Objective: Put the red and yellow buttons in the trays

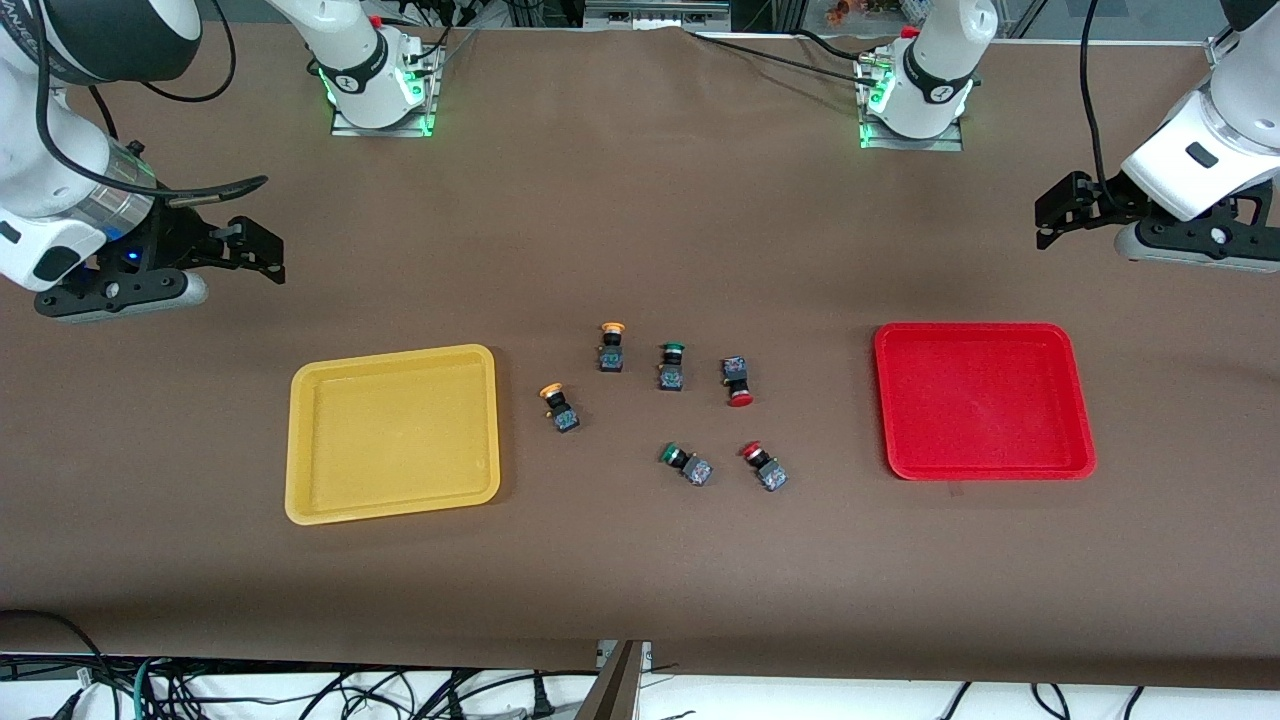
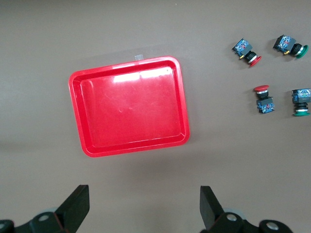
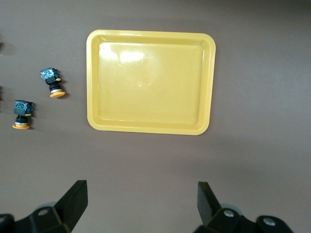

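Between the trays, six buttons are lying untouched.
Right gripper (image 1: 262, 250), fingers apart, is hovering nearer the yellow buttons (image 1: 560, 408); left gripper (image 1: 1052, 212), also spread, is nearer the red buttons (image 1: 764, 465).

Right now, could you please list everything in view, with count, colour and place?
yellow tray: one, yellow, toward the right arm's end of the table.
red tray: one, red, toward the left arm's end.
yellow buttons: two, orange-yellow caps, beside the yellow tray.
green buttons: two, green caps, mid-cluster.
red buttons: two, red caps, beside the red tray.
table: one, brown cover.
right gripper: jaws open, over bare table, waiting.
left gripper: jaws open, over bare table, waiting.
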Available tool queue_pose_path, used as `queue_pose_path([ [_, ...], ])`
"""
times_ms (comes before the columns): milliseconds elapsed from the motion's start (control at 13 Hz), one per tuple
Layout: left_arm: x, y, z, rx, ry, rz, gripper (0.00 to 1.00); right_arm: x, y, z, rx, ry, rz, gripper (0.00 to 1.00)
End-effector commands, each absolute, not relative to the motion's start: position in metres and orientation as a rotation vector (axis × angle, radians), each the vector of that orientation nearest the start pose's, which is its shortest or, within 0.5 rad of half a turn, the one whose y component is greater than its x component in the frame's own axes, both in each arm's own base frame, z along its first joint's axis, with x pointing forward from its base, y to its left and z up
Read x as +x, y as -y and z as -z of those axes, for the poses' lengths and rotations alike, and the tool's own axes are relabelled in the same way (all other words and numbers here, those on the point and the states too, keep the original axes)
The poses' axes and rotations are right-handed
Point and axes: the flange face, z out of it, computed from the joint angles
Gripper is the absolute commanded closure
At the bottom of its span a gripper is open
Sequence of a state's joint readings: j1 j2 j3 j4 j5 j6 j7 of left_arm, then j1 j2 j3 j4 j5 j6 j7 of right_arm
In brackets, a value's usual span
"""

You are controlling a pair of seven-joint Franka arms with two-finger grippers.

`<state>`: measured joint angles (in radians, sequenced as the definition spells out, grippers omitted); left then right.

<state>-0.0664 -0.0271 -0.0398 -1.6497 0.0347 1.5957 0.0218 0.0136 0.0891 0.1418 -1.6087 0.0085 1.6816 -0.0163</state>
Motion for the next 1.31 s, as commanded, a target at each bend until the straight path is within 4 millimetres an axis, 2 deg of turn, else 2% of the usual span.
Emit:
queue_pose_path([
  [0, 0.543, 0.055, -0.599, -3.106, -0.183, -0.072, 0.0, 0.583, -0.085, -0.571, -3.111, 0.271, -0.031, 0.0],
  [154, 0.545, 0.052, -0.596, -3.111, -0.171, -0.087, 0.0, 0.583, -0.085, -0.571, -3.109, 0.271, -0.032, 0.0],
  [308, 0.551, 0.053, -0.575, -3.106, -0.175, -0.179, 0.0, 0.583, -0.085, -0.571, -3.111, 0.271, -0.031, 0.0],
  [385, 0.554, 0.058, -0.563, -3.102, -0.192, -0.215, 0.0, 0.583, -0.085, -0.571, -3.111, 0.271, -0.031, 0.0],
  [615, 0.577, 0.093, -0.511, -3.142, -0.271, -0.296, 0.0, 0.583, -0.085, -0.571, -3.111, 0.271, -0.031, 0.0],
  [769, 0.605, 0.107, -0.486, -3.248, -0.228, -0.148, 0.0, 0.583, -0.085, -0.571, -3.111, 0.271, -0.034, 0.0],
  [923, 0.639, 0.12, -0.446, -3.271, -0.179, 0.051, 0.0, 0.583, -0.085, -0.571, -3.111, 0.271, -0.034, 0.0],
  [1000, 0.649, 0.142, -0.425, -3.282, -0.109, 0.115, 0.0, 0.583, -0.085, -0.571, -3.111, 0.271, -0.034, 0.0],
  [1077, 0.651, 0.168, -0.412, -3.281, -0.043, 0.159, 0.0, 0.583, -0.085, -0.571, -3.111, 0.271, -0.034, 0.0],
  [1154, 0.652, 0.198, -0.389, -3.293, 0.083, 0.164, 0.0, 0.583, -0.085, -0.571, -3.111, 0.271, -0.034, 0.0],
  [1231, 0.658, 0.217, -0.369, -3.301, 0.284, 0.2, 0.0, 0.583, -0.085, -0.571, -3.111, 0.271, -0.031, 0.0],
])
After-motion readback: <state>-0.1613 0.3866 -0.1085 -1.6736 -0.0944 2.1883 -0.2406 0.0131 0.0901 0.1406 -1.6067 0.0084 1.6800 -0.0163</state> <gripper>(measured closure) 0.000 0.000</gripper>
